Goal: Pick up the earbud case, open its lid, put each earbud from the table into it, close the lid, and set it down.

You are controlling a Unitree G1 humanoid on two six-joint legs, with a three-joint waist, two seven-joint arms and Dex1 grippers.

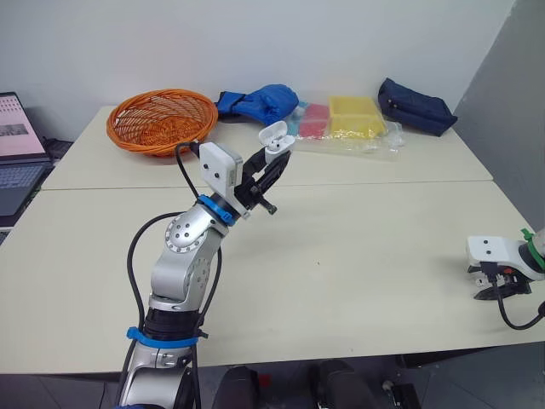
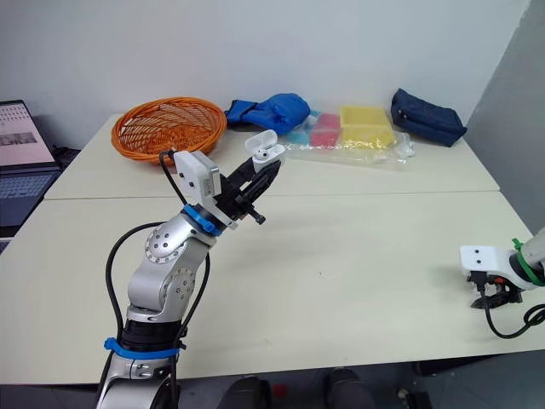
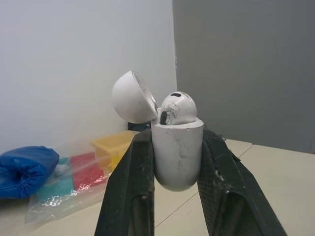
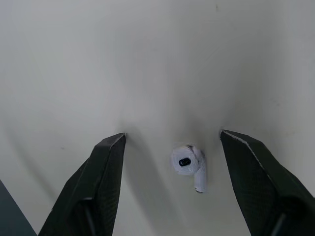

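Note:
My left gripper [image 1: 274, 152] is raised above the middle of the table and shut on the white earbud case [image 3: 176, 152]. The case stands upright between the fingers with its lid [image 3: 130, 97] tipped open. One white earbud [image 3: 178, 105] sits in the case with its head sticking out. My right gripper [image 4: 172, 137] is down at the table's right edge [image 1: 498, 291], pointing at the tabletop. Its fingers are open on either side of a second white earbud [image 4: 189, 164] that lies on the table between them, touching neither.
At the back of the table stand an orange wicker basket [image 1: 162, 119], a blue cloth bundle [image 1: 260, 102], red [image 1: 315, 121] and yellow [image 1: 356, 115] boxes on clear plastic, and a navy pouch [image 1: 417, 106]. A laptop [image 1: 17, 153] sits off the left side.

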